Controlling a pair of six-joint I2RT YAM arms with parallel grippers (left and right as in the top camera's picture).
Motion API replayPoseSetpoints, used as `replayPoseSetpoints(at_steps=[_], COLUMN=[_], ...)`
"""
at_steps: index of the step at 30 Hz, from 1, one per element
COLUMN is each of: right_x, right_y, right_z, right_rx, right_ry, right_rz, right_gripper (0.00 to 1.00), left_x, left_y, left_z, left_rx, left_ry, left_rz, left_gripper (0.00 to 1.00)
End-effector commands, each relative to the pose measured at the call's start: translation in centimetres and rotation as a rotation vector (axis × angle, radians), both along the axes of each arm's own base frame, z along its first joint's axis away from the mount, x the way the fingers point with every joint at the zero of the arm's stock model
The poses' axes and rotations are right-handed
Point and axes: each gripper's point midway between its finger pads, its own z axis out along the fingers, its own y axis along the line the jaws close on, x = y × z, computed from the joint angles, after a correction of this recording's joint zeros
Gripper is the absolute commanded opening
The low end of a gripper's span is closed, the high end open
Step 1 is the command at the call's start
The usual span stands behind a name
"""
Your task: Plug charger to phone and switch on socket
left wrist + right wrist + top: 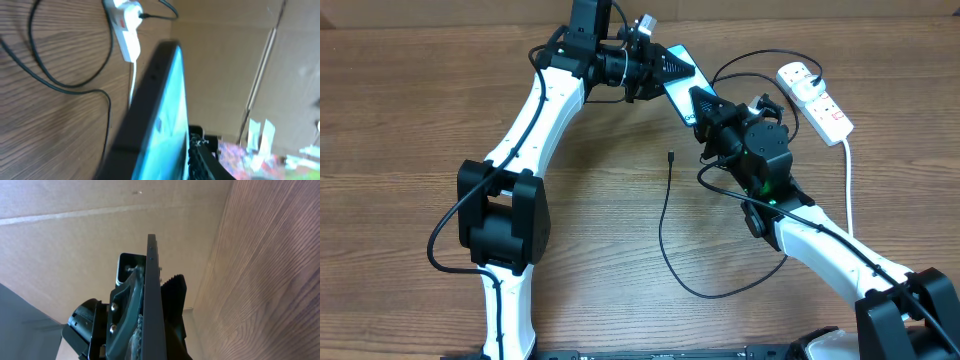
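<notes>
The phone (678,86) is held up off the table at the back, between both grippers. My left gripper (663,66) is part open at its far end and my right gripper (702,106) is shut on its near end. In the left wrist view the phone (167,115) shows edge-on with its cyan screen, and a dark finger (200,157) stands beside it. In the right wrist view its thin dark edge (152,290) stands between my fingers (155,330). The charger's black cable (663,225) lies on the table with its free tip (671,156) below the phone. Its plug sits in the white socket (815,98).
The socket's thick white cord (849,170) runs down the right side. The socket (125,25) and loops of black cable (60,82) show in the left wrist view. A cardboard wall (100,225) stands behind the wooden table (410,120).
</notes>
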Motion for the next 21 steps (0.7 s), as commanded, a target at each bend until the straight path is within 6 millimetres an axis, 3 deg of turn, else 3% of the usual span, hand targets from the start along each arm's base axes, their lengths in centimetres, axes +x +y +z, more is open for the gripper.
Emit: replayPoseSetpoints(at_steps=[1,11,16,21], right_x=[-0.6,-1.3,-1.8,-1.9], right_y=[1.9,3.1,3.9,3.9], right_z=[1.8,1.5,1.5,1.5], right_rx=[0.011,0.01,-0.02,-0.02], right_ry=[-0.03,-0.021,-0.039,-0.037], right_rz=[0.067,0.113,0.17,0.17], right_gripper=[0.04,0.04,0.04,0.04], left_x=[1.1,1.4,0.8,-0.2], left_y=[-0.3,-2.9,-2.3,-2.2], left_z=[0.3,3.5,5.1,6.2], left_rx=[0.024,-0.085,-0.159,-0.211], left_ry=[-0.009,-0.07,-0.037,-0.029], left_rz=[0.058,0.038,-0.018,-0.092], left_gripper=[0.24,0.25,0.09,0.12])
